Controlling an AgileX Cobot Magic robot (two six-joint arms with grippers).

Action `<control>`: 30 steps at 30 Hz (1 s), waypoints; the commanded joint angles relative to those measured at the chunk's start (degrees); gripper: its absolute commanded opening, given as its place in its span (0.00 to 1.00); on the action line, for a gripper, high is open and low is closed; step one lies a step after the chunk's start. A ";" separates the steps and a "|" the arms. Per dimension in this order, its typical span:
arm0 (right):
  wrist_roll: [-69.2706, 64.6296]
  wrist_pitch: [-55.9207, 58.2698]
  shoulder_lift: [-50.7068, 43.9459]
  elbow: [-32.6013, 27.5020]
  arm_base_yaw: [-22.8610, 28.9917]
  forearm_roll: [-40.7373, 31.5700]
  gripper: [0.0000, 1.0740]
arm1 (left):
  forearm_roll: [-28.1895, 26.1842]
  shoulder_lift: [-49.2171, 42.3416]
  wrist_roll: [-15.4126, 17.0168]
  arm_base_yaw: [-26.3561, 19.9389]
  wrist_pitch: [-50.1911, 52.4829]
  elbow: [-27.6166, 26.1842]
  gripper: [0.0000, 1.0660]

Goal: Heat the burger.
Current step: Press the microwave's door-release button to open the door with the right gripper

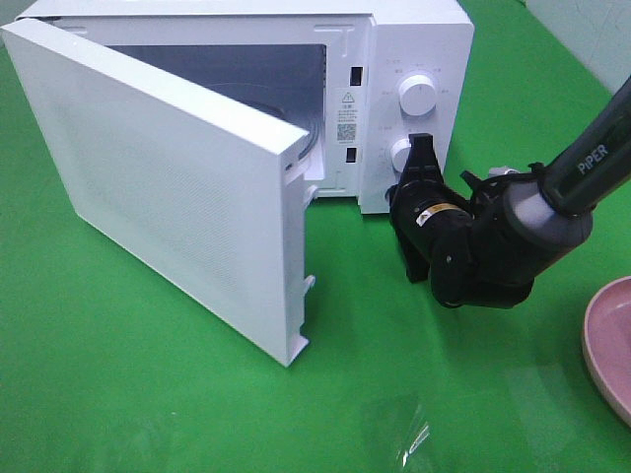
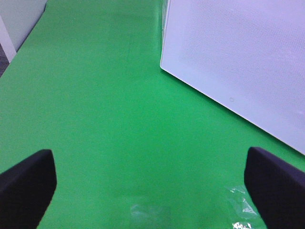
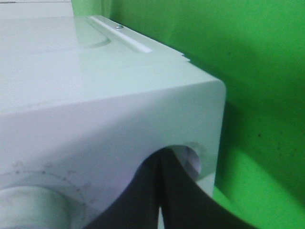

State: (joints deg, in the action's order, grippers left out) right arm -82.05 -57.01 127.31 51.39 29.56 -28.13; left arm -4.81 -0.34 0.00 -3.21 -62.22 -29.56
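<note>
A: Since the door (image 1: 158, 187) of the microwave (image 1: 414, 39) stands wide open, how much of the heating can be counted as done?

B: Only the opening is certain. The burger shows in no view. The door screens much of the cavity, so it may sit inside, yet that cannot be told. The visible slice of the plate (image 1: 611, 340), at the right edge of the mat (image 1: 148, 394), is bare.

A: And the grippers?

B: The right gripper (image 1: 421, 146) has its fingers pressed together with nothing between them. Its tips are at the lower knob (image 1: 399, 151) on the control panel, below the upper knob (image 1: 417, 96). The left gripper (image 2: 152, 188) hangs over bare mat beside the door, fingers (image 2: 26, 186) spread wide, holding nothing.

A: What is left, then?

B: By the look of it, most of the job — confirming the burger is in the cavity or putting it there, swinging the door shut, then turning a knob to start. A turn of the knob with the door open would likely achieve nothing
</note>
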 commanded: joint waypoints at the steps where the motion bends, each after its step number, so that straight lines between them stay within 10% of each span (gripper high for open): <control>1: 0.97 -19.02 0.23 5.61 -2.69 1.15 0.00 | -0.34 -0.86 0.00 -0.17 0.92 -0.06 0.94; 30: 1.66 -0.74 -5.96 -4.58 -0.06 5.96 0.00 | -0.34 -0.86 0.00 -0.17 0.92 -0.06 0.94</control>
State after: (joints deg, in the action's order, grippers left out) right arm -81.42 -55.69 122.67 46.41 29.79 -23.78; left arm -4.81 -0.34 0.00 -3.21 -62.22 -29.56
